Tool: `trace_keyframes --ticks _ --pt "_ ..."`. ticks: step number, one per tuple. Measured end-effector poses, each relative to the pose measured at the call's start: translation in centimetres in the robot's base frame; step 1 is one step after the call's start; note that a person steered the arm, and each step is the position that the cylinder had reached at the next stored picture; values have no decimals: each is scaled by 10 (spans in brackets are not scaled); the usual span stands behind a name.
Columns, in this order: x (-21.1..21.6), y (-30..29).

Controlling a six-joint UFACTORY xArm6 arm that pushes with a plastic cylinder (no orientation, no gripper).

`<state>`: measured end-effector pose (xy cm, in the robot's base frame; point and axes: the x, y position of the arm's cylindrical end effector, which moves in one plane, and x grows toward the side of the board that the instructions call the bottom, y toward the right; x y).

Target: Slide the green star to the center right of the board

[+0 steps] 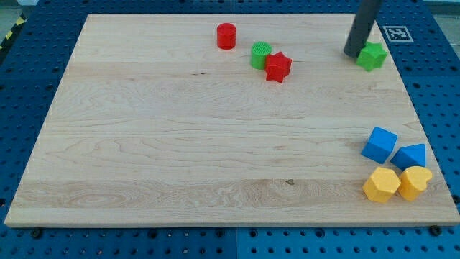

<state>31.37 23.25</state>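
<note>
The green star (372, 56) lies near the top right of the wooden board (180, 144). My tip (352, 55) rests on the board just left of the star, touching or nearly touching its left side. The dark rod rises from there to the view's top edge.
A green cylinder (260, 55) and a red star (277, 67) sit together at the top middle, with a red cylinder (226, 35) to their left. Two blue blocks (379, 144) (410, 156) and two yellow blocks (381, 185) (415, 182) cluster at the bottom right. A marker tag (394, 33) is at the top right corner.
</note>
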Motion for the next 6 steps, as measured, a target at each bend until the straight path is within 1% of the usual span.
trace_keyframes --ticks 1,2,3,4,5,6 --pt "-7 -13" --pt "-38 -15" --pt "-23 22" --pt "29 26" --pt "47 25" --pt "36 -1"
